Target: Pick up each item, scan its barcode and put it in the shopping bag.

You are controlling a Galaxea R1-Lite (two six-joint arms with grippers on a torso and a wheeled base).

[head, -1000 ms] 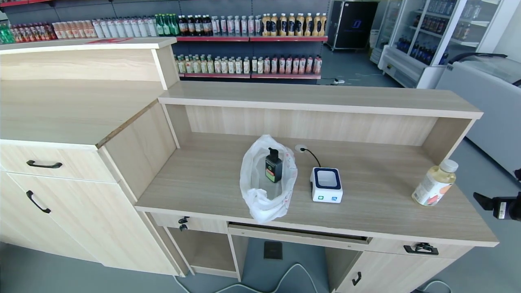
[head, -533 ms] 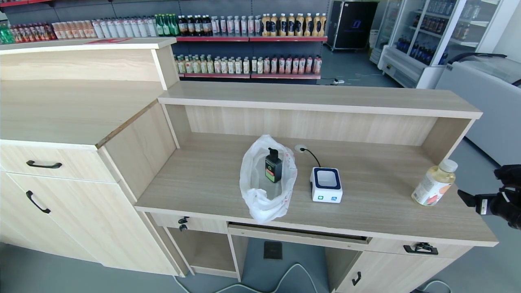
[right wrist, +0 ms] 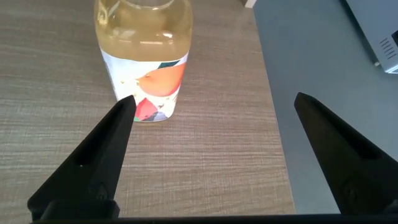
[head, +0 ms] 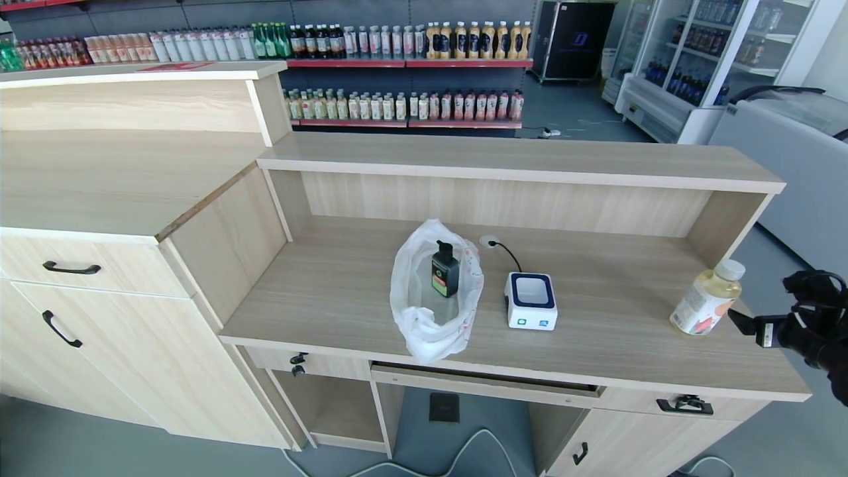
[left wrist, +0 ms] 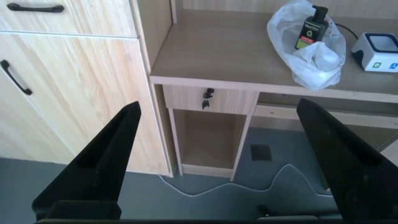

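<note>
Bottle point(head: 706, 299): upright at counter point(head: 616, 344) right edge. Right gripper point(right wrist: 214, 101): released, fingers spread, empty, just beside it. Risk: a finger clipping the bottle could topple it off the edge.

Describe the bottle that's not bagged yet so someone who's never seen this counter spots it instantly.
Find the wooden checkout counter; along its lower surface, go right past the white shopping bag and the scanner to the far end. The bottle stands there alone: pale yellow liquid, white cap, orange-and-white label, unlike the dark pump bottle inside the bag.
</note>
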